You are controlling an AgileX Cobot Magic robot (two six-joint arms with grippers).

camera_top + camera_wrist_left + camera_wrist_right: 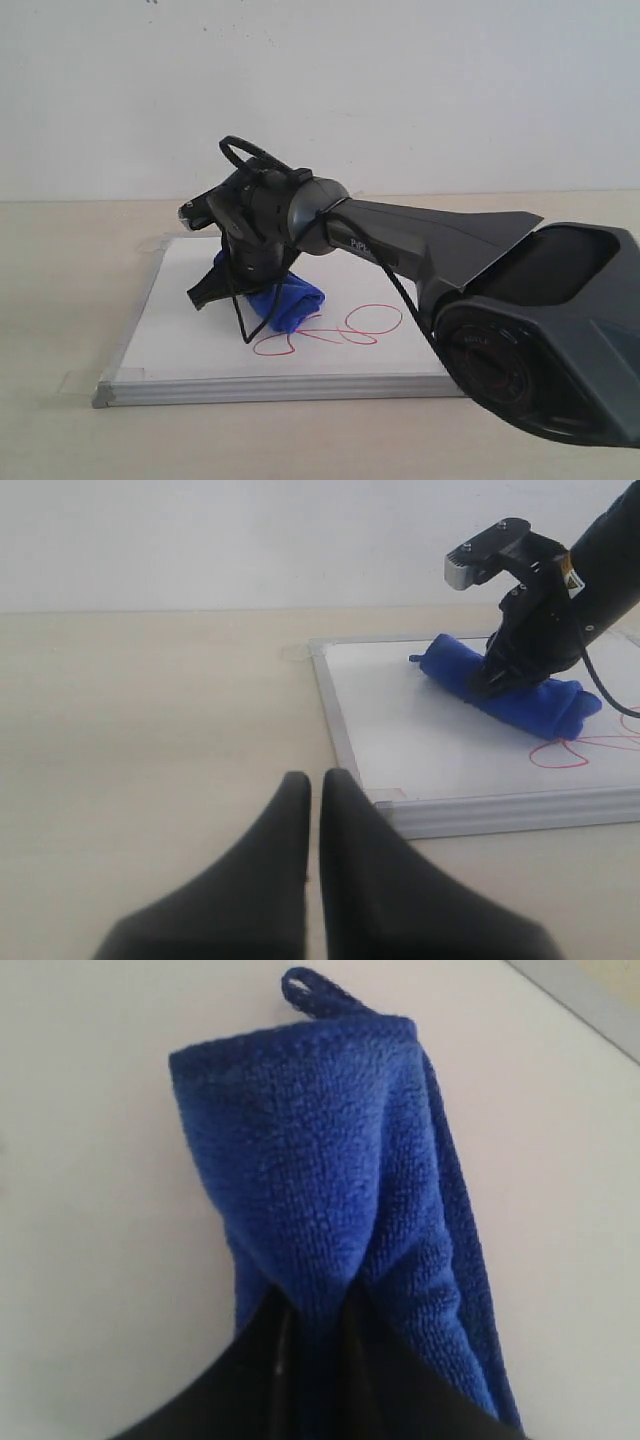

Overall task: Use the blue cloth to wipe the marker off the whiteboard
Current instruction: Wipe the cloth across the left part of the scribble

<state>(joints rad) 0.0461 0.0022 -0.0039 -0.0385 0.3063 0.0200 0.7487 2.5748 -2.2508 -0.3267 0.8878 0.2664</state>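
The whiteboard [200, 345] lies flat on the beige table, its silver frame showing along the front edge. A red marker scribble [340, 330] loops across its front right part; its end also shows as the red marker line [585, 750]. The blue cloth [290, 305] rests rolled on the board just left of the scribble, touching its end. My right gripper [255, 285] reaches across and is shut on the blue cloth [320, 1190], a fold pinched between its fingers [260, 1360]. My left gripper [316, 780] hovers shut over bare table off the board's corner, holding nothing.
The right arm's big dark body [520, 320] fills the right foreground and hides the board's right end. A white wall [320, 90] stands behind the table. Clear tape tabs [80, 380] stick out at the board's corners.
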